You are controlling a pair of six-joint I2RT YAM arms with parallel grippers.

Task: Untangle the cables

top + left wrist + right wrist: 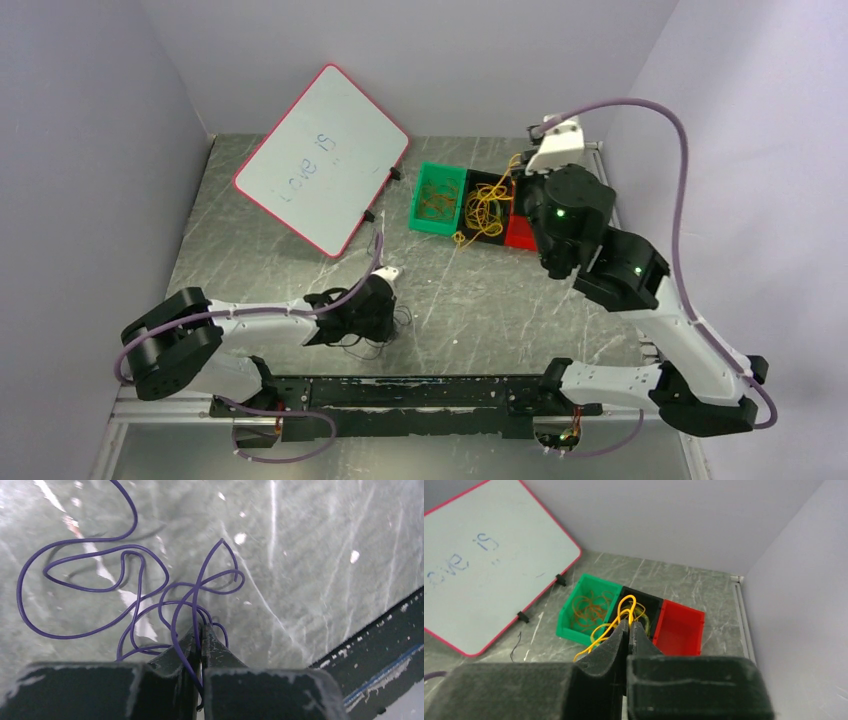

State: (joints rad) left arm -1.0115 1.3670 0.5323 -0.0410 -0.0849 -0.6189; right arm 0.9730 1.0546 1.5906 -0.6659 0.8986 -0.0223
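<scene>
Left claw sits low on the bench, close to the near edge and left of its middle. Its fingers are pressed together on a thin purple cable. The rest of that cable lies in loose crossing loops flat on the bench just ahead of the claw. Right claw is up by the far-right corner, above a row of three bins. Its fingers are pinched tight on a yellow cable. The strands run from the claw down into the black bin, and one loop hangs over that bin's near wall onto the bench. The green bin touches the black one on its left and holds orange cables. The red bin touches it on the right. A whiteboard with a pink rim lies tilted toward the far-left corner, with blue writing on it that reads "Love is".
</scene>
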